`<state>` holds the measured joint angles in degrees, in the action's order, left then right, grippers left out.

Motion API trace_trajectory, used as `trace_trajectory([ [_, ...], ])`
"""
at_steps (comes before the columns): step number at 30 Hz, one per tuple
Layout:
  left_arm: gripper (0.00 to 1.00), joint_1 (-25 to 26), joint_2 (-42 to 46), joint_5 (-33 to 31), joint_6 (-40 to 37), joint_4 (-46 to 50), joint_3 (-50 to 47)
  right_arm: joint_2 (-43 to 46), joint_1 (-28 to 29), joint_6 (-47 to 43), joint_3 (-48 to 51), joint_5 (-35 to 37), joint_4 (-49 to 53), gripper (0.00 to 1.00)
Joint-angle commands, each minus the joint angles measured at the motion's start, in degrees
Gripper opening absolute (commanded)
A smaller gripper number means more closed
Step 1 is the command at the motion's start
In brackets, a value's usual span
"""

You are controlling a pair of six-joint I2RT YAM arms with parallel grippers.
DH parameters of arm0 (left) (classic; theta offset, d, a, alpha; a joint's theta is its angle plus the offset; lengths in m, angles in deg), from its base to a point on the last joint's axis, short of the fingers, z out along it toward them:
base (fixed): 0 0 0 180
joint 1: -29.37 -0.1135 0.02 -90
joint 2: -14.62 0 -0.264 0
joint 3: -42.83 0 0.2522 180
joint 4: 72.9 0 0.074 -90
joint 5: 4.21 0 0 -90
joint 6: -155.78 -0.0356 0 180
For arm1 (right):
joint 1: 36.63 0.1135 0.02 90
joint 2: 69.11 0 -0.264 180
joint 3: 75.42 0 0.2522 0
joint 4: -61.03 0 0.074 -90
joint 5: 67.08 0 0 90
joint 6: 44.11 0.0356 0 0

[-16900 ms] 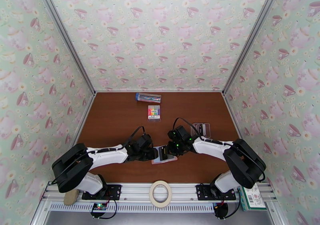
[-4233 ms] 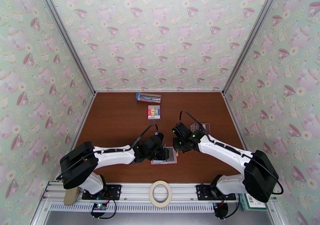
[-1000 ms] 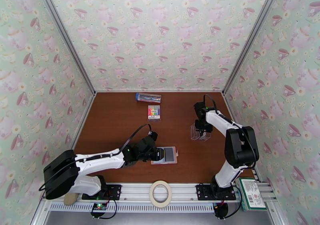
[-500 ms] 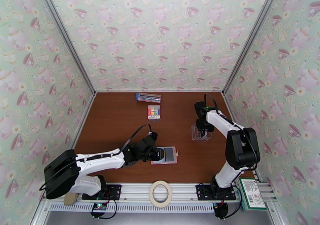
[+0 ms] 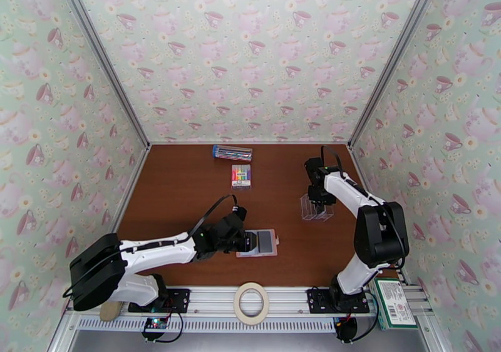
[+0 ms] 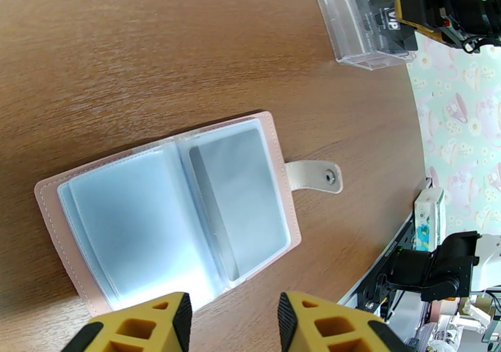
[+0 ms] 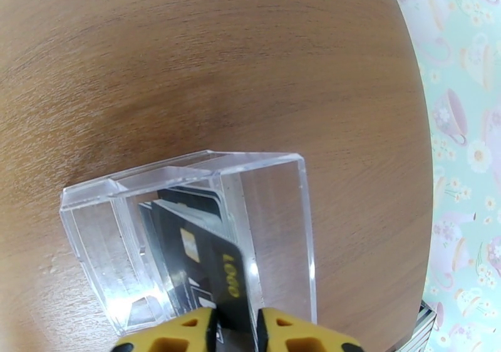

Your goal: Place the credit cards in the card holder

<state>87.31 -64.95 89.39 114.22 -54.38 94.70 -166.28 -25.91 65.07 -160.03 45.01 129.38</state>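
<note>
The card holder [image 5: 263,243] lies open and flat on the brown table, pink with grey-blue pockets [image 6: 175,203]; its snap tab [image 6: 316,176] points right. My left gripper [image 5: 247,240] stands open at its left edge, its yellow fingers [image 6: 138,325] either side of the holder's near edge, and grips nothing. At the right, a clear plastic stand [image 5: 315,209] [image 7: 275,203] holds several dark credit cards [image 7: 188,222]. My right gripper [image 5: 319,198] [image 7: 237,329] reaches down into the stand, shut on the top edge of a dark credit card [image 7: 227,275] with yellow letters. That card [image 6: 383,24] still sits in the stand.
A pack of coloured markers [image 5: 241,175] and a blue-ended pen box [image 5: 232,153] lie at the back centre. A tape roll [image 5: 251,303] rests on the front rail, and a printed box [image 5: 392,309] sits at the front right. Patterned walls enclose the table on three sides.
My right gripper's jaws have closed onto the dark card in the stand, and the stand has shifted slightly. The left arm and card holder have not moved.
</note>
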Motion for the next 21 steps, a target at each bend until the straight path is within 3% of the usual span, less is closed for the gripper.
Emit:
trace_trajectory([
  [1,0.44,-0.37,-0.79,0.27,-0.18,-0.22,0.83,1.61,-0.52,-0.02,-1.21,0.33,1.12,0.2],
  [21,0.44,-0.33,-0.62,0.37,0.07,-0.45,0.67,3.63,-0.43,0.56,-0.79,-2.73,1.6,0.02],
])
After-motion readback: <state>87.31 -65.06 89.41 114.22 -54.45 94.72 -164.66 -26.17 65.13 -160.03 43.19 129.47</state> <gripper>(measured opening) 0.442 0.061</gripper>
